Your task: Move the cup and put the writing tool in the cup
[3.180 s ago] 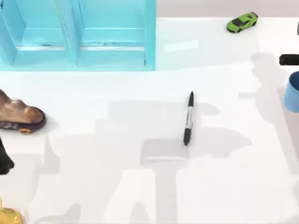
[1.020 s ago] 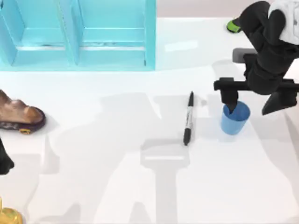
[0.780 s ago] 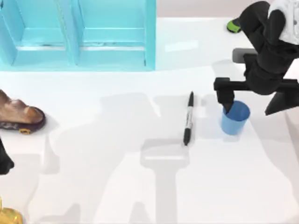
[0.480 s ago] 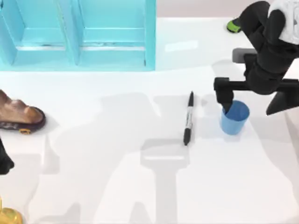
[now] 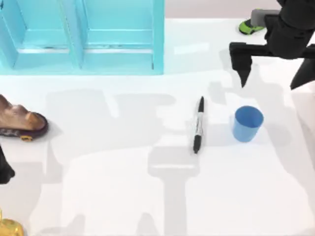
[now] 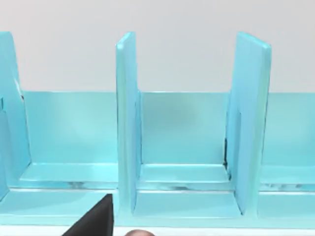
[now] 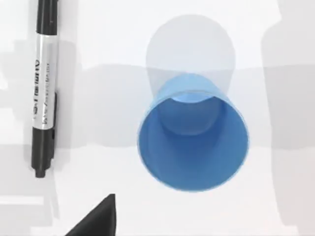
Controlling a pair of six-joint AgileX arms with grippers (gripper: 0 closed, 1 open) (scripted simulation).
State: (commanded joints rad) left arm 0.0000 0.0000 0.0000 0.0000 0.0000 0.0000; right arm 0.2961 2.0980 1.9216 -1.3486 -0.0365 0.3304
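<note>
Standing upright on the surface, the cup [image 5: 247,123] looks placed, below the right gripper [image 5: 271,71], whose fingers [image 5: 241,64] are spread wide and empty. Marker [image 5: 198,125] lies flat just beside the cup; insertion remains. Left arm parked near the shelf [image 6: 187,147]; its fingers' state unclear.

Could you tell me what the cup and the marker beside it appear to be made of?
The cup looks like matte light-blue plastic: thin, even wall, no glare. The marker seems to be a smooth black plastic barrel with a grey printed label band.
</note>
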